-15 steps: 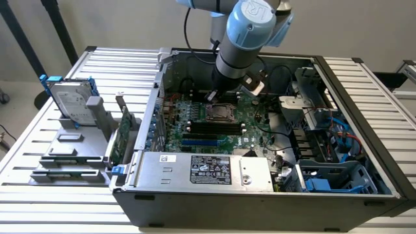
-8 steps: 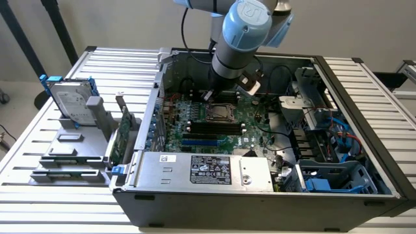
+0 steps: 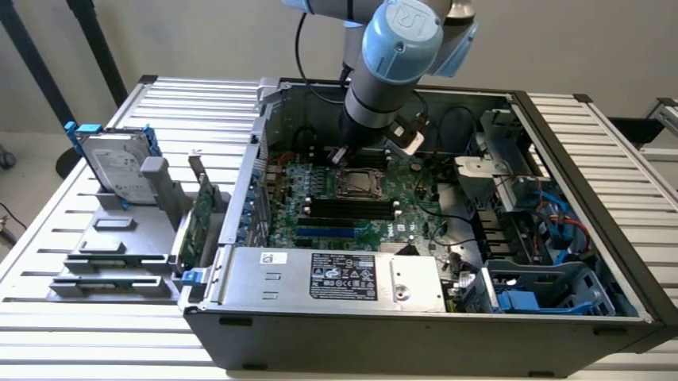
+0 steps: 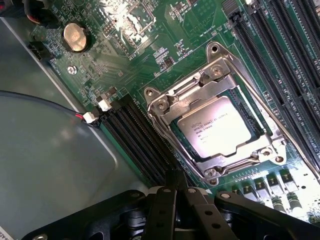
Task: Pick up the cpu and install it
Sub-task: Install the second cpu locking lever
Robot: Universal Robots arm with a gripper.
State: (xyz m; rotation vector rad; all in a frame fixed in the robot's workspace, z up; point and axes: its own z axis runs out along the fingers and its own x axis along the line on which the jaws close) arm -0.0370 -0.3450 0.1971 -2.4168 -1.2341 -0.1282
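Note:
The cpu (image 4: 215, 127), a small silver square with printed text, lies flat inside the metal-framed socket (image 4: 272, 135) on the green motherboard (image 4: 150, 35). In the exterior view the cpu (image 3: 358, 182) sits mid-board inside the open computer case (image 3: 424, 333). My gripper (image 3: 341, 159) hangs just above and behind the socket, at the end of the grey-and-blue arm. In the wrist view my gripper (image 4: 176, 175) shows two black fingers (image 4: 165, 210) meeting at their tips, shut, with nothing between them. The tips are apart from the cpu.
Black memory slots (image 4: 135, 135) flank the socket on both sides. A coin battery (image 4: 76, 37) sits on the board. The silver power supply (image 3: 333, 278) fills the case's near side. A hard drive in blue brackets (image 3: 111, 167) stands on a grey rack at the exterior view's left.

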